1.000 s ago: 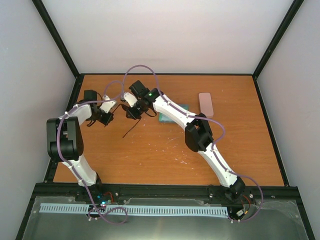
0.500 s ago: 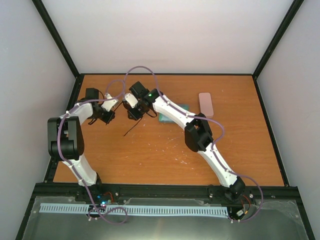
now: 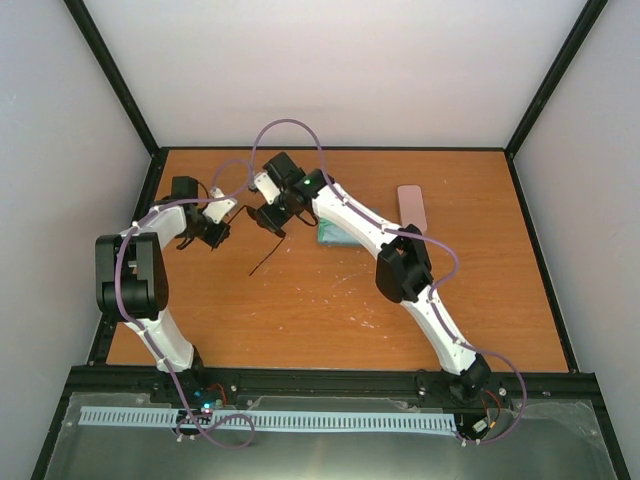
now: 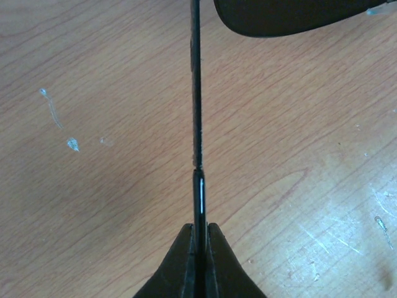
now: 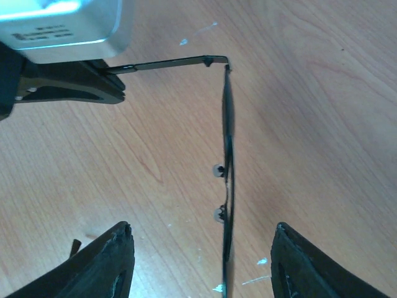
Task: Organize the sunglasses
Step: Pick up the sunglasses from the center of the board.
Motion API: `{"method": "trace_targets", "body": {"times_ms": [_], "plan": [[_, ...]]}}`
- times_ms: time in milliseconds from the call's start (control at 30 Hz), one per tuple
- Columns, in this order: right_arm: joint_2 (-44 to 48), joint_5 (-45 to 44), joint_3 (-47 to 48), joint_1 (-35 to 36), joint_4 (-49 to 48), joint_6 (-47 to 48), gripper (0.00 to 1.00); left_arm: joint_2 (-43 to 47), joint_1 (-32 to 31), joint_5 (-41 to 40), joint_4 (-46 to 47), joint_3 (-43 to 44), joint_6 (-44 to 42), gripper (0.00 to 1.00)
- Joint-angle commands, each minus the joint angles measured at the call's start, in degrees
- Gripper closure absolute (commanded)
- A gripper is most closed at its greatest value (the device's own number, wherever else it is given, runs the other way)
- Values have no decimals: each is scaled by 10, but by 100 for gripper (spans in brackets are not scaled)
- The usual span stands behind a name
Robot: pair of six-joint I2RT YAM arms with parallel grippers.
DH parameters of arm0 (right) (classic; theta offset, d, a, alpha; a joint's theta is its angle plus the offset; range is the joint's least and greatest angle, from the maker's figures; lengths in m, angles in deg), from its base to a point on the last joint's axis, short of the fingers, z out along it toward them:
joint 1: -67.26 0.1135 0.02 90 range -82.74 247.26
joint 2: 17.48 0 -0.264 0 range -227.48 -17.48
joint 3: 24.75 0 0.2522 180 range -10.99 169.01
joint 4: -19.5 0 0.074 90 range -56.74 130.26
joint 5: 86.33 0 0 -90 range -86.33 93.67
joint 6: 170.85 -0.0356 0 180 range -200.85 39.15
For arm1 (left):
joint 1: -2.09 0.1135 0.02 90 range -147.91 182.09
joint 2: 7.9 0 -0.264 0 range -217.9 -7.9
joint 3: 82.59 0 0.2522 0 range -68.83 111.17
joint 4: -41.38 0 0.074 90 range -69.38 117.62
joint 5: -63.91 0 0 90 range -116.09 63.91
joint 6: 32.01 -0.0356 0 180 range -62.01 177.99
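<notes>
Right wrist view: you have the black sunglasses in the middle, held above the table. The left gripper is clamped on one thin arm, and the right gripper has its jaws apart either side of the front. Nothing looks stowed yet. The pink case at two o'clock lies closed, contents unseen.

Black sunglasses: one pair. Pink case: one. Teal item: one. Left arm, right arm: two.
</notes>
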Motion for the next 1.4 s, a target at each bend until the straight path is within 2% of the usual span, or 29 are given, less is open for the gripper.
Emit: {"method": "trace_targets", "body": {"times_ms": [0, 100, 233, 300, 433, 500, 767, 900, 933, 1133, 1233, 1367], "plan": [[27, -18, -4, -4, -21, -15, 40, -3, -5, 6, -8, 8, -17, 99], [26, -21, -8, -6, -33, -19, 38, 1, -5, 10, -9, 5, -17, 99], [-13, -9, 36, -7, 7, -10, 38, 7, -9, 22, -13, 13, -9, 99], [-19, -2, 30, -7, 10, -12, 39, 9, -13, 25, -16, 20, -6, 99], [-30, 2, 17, -7, 9, -13, 49, 12, -22, 31, -18, 29, 0, 99], [-36, 3, 18, -7, 13, -13, 51, 14, -27, 32, -19, 31, 3, 99], [-39, -1, -5, -8, 19, -7, 53, 12, -31, 31, -22, 50, 4, 99], [-40, -8, -6, -8, 19, -7, 72, 11, -33, 31, -25, 56, 3, 99], [-39, -10, -5, -8, 18, -7, 73, 12, -34, 30, -25, 55, 2, 99], [-35, -15, -1, -17, 12, -15, 68, 17, -36, 21, -20, 39, -7, 99], [-33, -6, 2, -25, 6, -24, 59, 20, -38, 19, -19, 30, -10, 99], [-35, -2, 10, -33, 5, -29, 65, 25, -41, 18, -18, 23, -11, 99]]}}
